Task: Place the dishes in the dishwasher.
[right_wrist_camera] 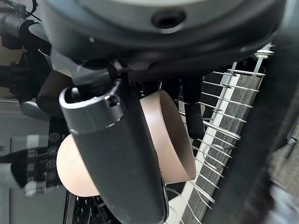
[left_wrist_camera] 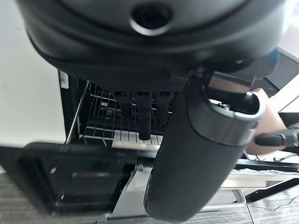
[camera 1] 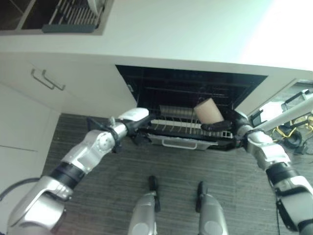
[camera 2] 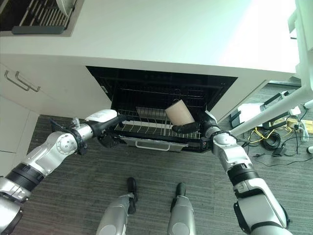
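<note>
Gripping a tan cup [camera 1: 209, 111] with our right hand [camera 1: 218, 126], we are holding it over the wire rack [camera 1: 178, 128] of the open dishwasher [camera 1: 190, 85], while our left hand [camera 1: 133, 121] is resting at the rack's left front edge. Through the right wrist view, fingers [right_wrist_camera: 192, 112] and thumb are curling round the cup. From the left wrist, we can tell that hand is open and empty. Next, we judge, lowering the cup between the tines.

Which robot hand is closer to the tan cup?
The right hand. It is holding the tan cup over the dishwasher rack, fingers curled round it. The left hand is off at the rack's other end, not touching the cup.
</note>
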